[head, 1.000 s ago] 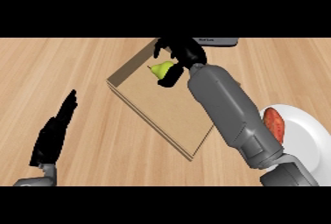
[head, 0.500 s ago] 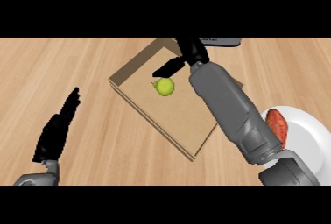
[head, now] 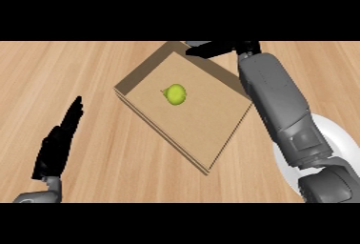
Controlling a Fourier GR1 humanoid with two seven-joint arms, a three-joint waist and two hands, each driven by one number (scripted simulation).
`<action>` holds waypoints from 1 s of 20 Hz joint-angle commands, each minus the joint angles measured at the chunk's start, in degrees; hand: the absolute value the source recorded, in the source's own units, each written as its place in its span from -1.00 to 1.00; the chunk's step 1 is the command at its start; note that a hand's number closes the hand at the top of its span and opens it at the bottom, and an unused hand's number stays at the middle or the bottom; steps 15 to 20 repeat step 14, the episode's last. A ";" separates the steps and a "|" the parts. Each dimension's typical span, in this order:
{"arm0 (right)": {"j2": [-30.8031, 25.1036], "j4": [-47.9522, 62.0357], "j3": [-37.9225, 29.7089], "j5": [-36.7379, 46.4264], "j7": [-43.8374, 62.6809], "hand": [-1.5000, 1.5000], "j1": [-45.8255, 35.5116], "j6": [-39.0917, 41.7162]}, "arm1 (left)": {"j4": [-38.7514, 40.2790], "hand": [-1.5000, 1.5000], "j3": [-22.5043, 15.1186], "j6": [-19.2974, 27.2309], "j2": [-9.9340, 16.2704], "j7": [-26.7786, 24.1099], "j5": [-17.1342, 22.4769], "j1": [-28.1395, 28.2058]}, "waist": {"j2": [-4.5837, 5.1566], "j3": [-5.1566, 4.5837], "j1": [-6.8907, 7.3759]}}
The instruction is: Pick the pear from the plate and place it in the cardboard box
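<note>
Hovering at the far edge of the cardboard box (head: 204, 138), the right hand (head: 215, 48) holds nothing; its fingers stretch out straight toward the left, over the box's back corner. Its grey forearm (head: 277, 102) runs down the right side, crossing over a white plate (head: 336, 143) near the right edge. The pear (head: 175, 94) lies inside the box, on the floor in the upper half, clear of the walls and apart from the hand. The box sits tilted on the wooden counter (head: 63, 71), one corner pointing toward the lower edge. The left hand (head: 60, 143) rests open at lower left, fingers straight and pointing up, well apart from the box.
</note>
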 commanded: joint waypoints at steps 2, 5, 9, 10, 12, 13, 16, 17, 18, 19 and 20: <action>-8.12 1.88 -5.98 -3.99 -2.83 -1.00 1.54 1.70 | 2.29 0.00 2.73 -0.71 1.43 0.13 1.42 -1.64 | -0.04 -0.01 -0.96; -13.37 4.80 -8.56 -5.40 -3.25 -1.00 1.39 3.80 | 0.65 0.00 0.18 -0.34 -0.43 -1.77 0.26 1.49 | 0.04 0.01 -0.16; -22.32 7.69 -11.26 -7.59 -6.85 -1.00 4.17 13.85 | 1.60 0.00 1.04 -0.91 0.08 -2.22 0.88 0.46 | 0.48 0.05 0.17; -21.74 7.14 -10.60 -7.37 -7.21 -1.00 4.42 14.91 | 1.10 0.00 -0.46 0.26 -1.57 -2.65 -0.37 2.63 | -0.06 0.02 -0.43; -25.85 8.71 -10.85 -7.05 -10.81 -1.00 6.58 19.42 | 0.91 0.00 2.38 -2.18 1.72 -0.19 1.75 -1.46 | 0.38 0.08 0.06; -26.37 9.24 -10.95 -7.12 -11.38 -1.00 6.78 20.47 | 1.72 0.00 0.84 -0.97 -0.40 -2.33 0.84 -0.19 | 0.23 0.05 -0.11; -28.47 9.92 -11.16 -6.98 -13.29 -1.00 8.53 22.36 | 3.44 0.00 0.97 -0.43 -0.42 -4.05 0.21 0.02 | 0.53 0.08 0.10; -28.47 9.92 -11.16 -6.98 -13.29 -1.00 8.53 22.36 | 3.44 0.00 0.97 -0.43 -0.42 -4.05 0.21 0.02 | 0.53 0.08 0.10; -28.47 9.92 -11.16 -6.98 -13.29 -1.00 8.53 22.36 | 3.44 0.00 0.97 -0.43 -0.42 -4.05 0.21 0.02 | 0.53 0.08 0.10; -28.47 9.92 -11.16 -6.98 -13.29 -1.00 8.53 22.36 | 3.44 0.00 0.97 -0.43 -0.42 -4.05 0.21 0.02 | 0.53 0.08 0.10; -28.47 9.92 -11.16 -6.98 -13.29 -1.00 8.53 22.36 | 3.44 0.00 0.97 -0.43 -0.42 -4.05 0.21 0.02 | 0.53 0.08 0.10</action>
